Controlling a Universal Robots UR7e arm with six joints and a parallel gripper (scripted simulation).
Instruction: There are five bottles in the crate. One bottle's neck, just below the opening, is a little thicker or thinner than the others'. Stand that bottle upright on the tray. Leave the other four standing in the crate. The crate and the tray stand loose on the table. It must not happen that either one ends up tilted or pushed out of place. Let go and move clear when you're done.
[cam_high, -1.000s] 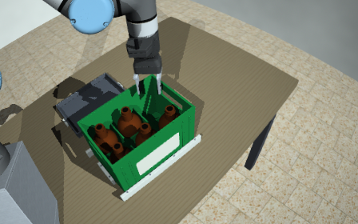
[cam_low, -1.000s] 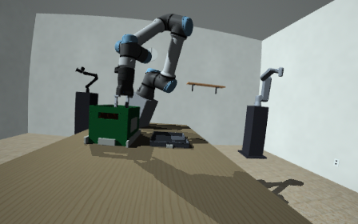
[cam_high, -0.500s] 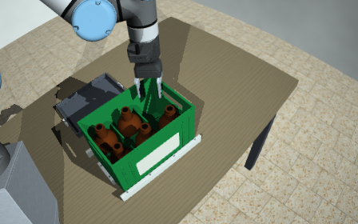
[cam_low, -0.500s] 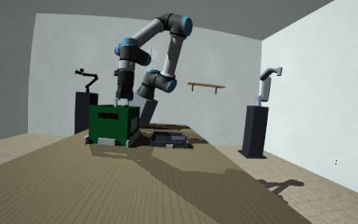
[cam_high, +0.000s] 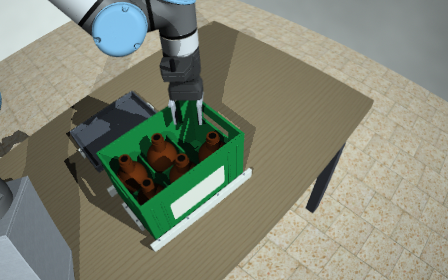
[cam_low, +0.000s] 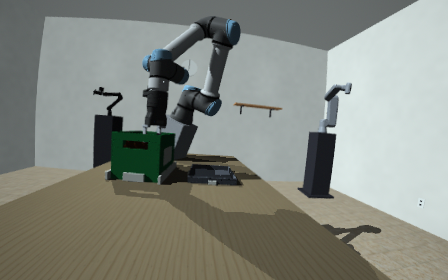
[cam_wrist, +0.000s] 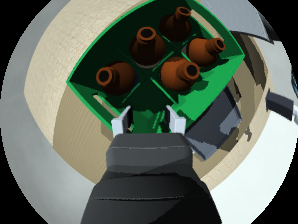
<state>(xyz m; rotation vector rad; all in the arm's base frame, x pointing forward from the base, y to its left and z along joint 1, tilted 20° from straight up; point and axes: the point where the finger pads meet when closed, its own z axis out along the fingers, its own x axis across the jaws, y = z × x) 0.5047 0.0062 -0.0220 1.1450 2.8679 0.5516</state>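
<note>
Bottles (cam_high: 161, 154) (cam_wrist: 147, 47) — beside open claw (cam_high: 186, 112) (cam_low: 152, 130) (cam_wrist: 148, 112)

bottle (cam_high: 146, 187) lower body: behind crate wall (cam_high: 162, 226) | neck differences: too small to tell | arm top: cut off

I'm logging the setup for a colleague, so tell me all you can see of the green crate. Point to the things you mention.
The green crate (cam_high: 196, 200) (cam_low: 142, 162) (cam_wrist: 220, 75) is an open-topped box, plastic by its look, with thin inner dividers, a handle slot in an end wall and a pale blank panel on one long side. It sits level on the table (cam_high: 300, 95) (cam_low: 150, 230) (cam_wrist: 75, 135), between pale strips along its foot, beside the dark tray (cam_high: 115, 117) (cam_low: 212, 176) (cam_wrist: 205, 142). Five brown bottles stand inside; one compartment holds none.
</note>
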